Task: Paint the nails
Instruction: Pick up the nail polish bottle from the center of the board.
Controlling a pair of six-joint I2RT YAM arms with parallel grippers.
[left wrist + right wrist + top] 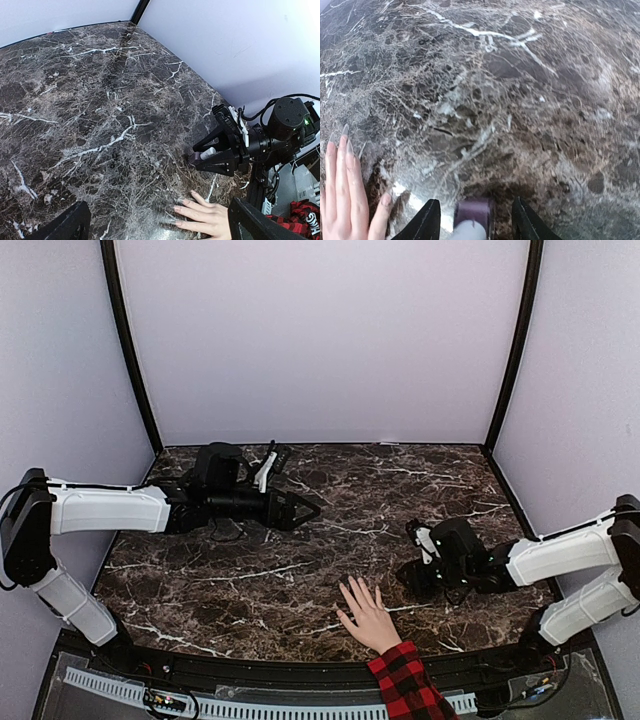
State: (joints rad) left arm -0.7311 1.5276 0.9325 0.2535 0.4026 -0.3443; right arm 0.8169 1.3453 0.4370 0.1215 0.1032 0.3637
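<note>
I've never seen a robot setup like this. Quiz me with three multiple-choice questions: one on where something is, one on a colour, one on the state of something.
1. Where does the person's hand lie?
A) flat on the table near its front edge, beside the right gripper
B) against the far wall
C) in the far left corner

2. What colour is the sleeve?
A) plain blue
B) red-and-black plaid
C) white

3. How does the left gripper stand?
A) shut on a brush
B) shut on the hand
C) open, holding nothing

Answers:
1 A: the top view shows the hand close to the right gripper.
2 B: the checks show at the wrist.
3 C: the left wrist view shows nothing gripped between its wide-set jaws.
</note>
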